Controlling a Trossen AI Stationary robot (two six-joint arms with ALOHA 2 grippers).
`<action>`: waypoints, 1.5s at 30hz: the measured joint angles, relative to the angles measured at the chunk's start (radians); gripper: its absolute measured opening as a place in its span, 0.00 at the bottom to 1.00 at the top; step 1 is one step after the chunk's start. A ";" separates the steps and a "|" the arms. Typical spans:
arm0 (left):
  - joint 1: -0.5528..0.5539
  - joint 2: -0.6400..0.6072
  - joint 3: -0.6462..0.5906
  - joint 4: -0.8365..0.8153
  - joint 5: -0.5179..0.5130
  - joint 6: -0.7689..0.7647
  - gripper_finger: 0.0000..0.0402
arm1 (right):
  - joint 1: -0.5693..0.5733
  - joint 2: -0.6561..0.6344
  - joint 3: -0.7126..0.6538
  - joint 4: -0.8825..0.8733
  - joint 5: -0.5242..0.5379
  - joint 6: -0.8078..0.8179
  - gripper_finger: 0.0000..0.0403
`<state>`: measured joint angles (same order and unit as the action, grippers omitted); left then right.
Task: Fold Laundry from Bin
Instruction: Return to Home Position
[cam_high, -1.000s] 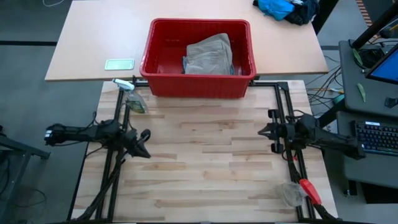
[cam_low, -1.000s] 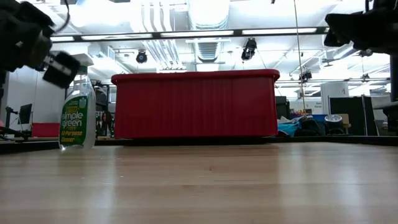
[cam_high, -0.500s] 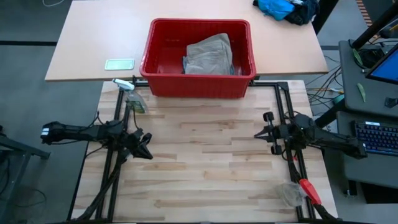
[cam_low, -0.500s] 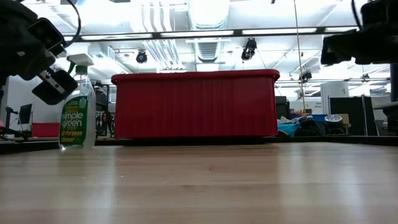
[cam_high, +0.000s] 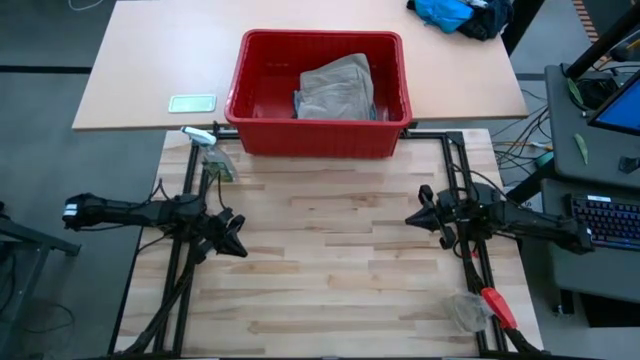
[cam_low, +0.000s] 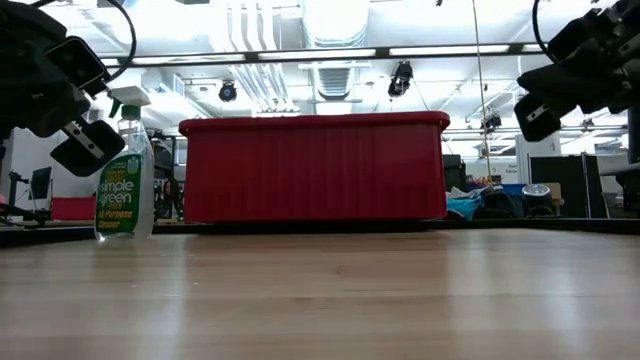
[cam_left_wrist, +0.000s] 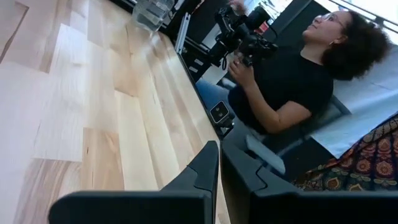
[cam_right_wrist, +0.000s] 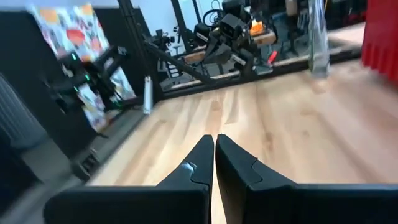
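Note:
The red bin (cam_high: 318, 92) stands on the far table, at the wooden table's far edge; in the low view only its front wall (cam_low: 315, 168) shows. A khaki-taupe piece of laundry (cam_high: 338, 86) lies crumpled in the bin's right half on its floor, with a bluish edge (cam_high: 298, 104) beside it. My left gripper (cam_high: 236, 240) hovers shut over the table's left side, well short of the bin. My right gripper (cam_high: 411, 218) hovers shut over the right side. Both point about level toward the table's middle, with nothing between the fingers (cam_left_wrist: 216, 163) (cam_right_wrist: 214, 149).
A spray bottle (cam_high: 216, 160) (cam_low: 124, 180) stands at the far left, near my left arm. A green card (cam_high: 191, 103) and a blue cloth heap (cam_high: 455, 14) lie on the far table. A red-handled tool and clear bag (cam_high: 478, 306) lie near right. A seated person (cam_left_wrist: 292, 74) shows beyond the near edge.
Both grippers have rolled about their own pointing lines, the right one more than the left, staying shut and nearly in place above the table. The laundry and bin have not moved.

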<state>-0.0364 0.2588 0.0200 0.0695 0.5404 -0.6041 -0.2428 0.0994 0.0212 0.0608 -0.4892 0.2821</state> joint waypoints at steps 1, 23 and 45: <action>0.000 0.002 0.000 0.000 0.000 0.000 0.00 | 0.000 0.000 0.000 -0.002 0.002 -0.048 0.02; 0.000 0.027 0.000 0.004 -0.001 0.000 0.00 | 0.045 -0.098 -0.010 0.011 -0.150 -0.558 0.02; 0.000 0.027 0.000 0.004 -0.002 0.000 0.00 | 0.044 -0.084 -0.011 0.021 -0.139 -0.458 0.02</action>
<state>-0.0364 0.2859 0.0200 0.0738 0.5381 -0.6038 -0.1986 0.0154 0.0101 0.0820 -0.6280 -0.1755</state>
